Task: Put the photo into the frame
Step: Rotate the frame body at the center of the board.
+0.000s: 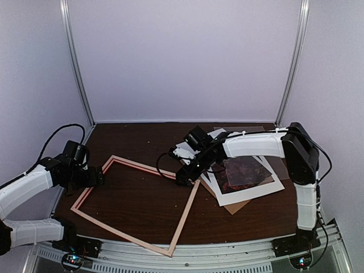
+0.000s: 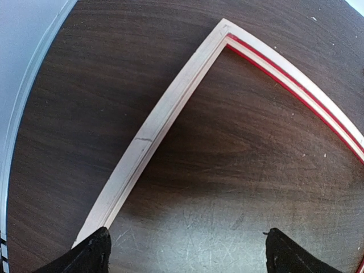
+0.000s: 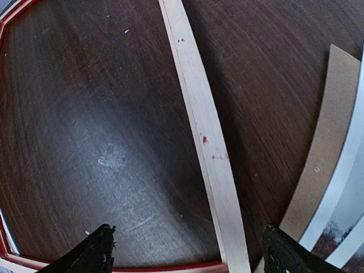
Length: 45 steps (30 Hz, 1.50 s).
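Note:
The frame point(image 1: 153, 169) lies flat on the dark table with its pale wood back up and a red lip along its inner edge. My left gripper point(image 1: 99, 176) hovers open just inside the frame's left corner. In the left wrist view, the rail point(image 2: 165, 114) runs past the left finger, and only bare table lies between the fingers of the gripper point(image 2: 187, 250). My right gripper point(image 1: 183, 179) stands open over the frame's right corner. There the rail point(image 3: 199, 114) passes between that gripper's point(image 3: 187, 250) fingers, closer to the right one. The photo point(image 1: 244, 170), red foliage under grey sky, rests to the right; its corner point(image 3: 347, 222) shows.
Under the photo lies a white board point(image 1: 250, 193), with a brown backing board point(image 1: 234, 206) poking out below it; the brown board's edge point(image 3: 324, 142) is close to my right finger. Pale tent walls and metal poles point(image 1: 77, 62) enclose the table.

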Each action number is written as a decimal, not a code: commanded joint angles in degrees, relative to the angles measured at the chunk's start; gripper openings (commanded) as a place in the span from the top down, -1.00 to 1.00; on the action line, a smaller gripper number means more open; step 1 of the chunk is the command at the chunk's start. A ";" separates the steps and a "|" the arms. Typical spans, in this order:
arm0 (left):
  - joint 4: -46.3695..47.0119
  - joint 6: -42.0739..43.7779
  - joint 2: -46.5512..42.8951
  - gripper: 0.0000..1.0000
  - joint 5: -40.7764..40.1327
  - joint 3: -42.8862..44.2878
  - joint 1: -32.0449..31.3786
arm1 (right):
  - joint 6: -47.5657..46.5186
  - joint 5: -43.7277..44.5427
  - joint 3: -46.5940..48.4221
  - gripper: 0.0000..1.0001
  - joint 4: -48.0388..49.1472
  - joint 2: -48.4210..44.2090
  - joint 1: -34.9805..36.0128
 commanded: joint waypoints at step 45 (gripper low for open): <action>3.96 0.12 14.70 -0.91 4.40 4.09 -2.03 | 35.51 15.09 -20.15 0.66 14.45 -3.60 2.26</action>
